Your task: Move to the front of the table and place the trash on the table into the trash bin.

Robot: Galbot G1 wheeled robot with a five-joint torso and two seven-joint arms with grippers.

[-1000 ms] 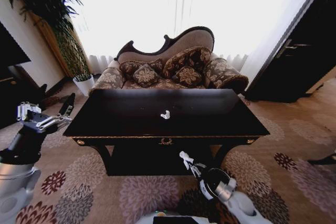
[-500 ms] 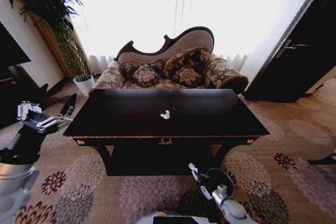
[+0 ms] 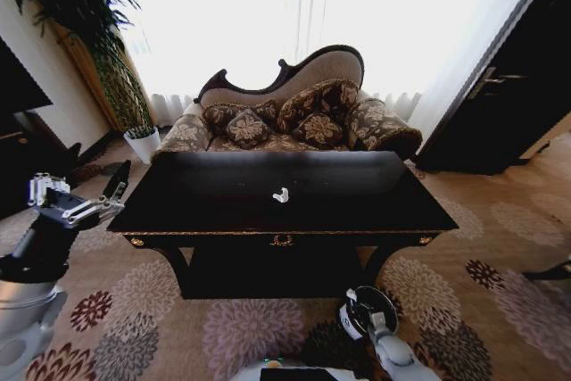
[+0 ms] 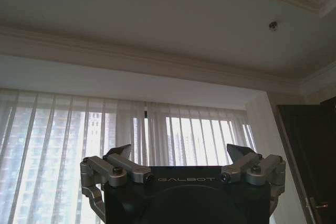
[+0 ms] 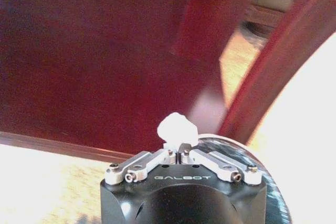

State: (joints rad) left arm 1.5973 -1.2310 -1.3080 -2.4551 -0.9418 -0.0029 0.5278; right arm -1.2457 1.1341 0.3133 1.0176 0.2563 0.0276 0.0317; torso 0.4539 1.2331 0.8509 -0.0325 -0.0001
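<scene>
Right arm has dropped lower and closer to the base than a second ago; right gripper sits below the black table's front edge, fingers pinched together on a white crumpled paper scrap. In the head view the arm leaves those fingers in sight. Left gripper unchanged, raised beside the table's left end, fingers apart, empty. Another white scrap lies mid-tabletop. Floral carpet; sofa behind, before bright curtains.

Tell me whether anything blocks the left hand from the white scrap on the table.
Nothing visible does. The left hand is open beside the table's left end; the scrap lies alone mid-top, bare surface between.
</scene>
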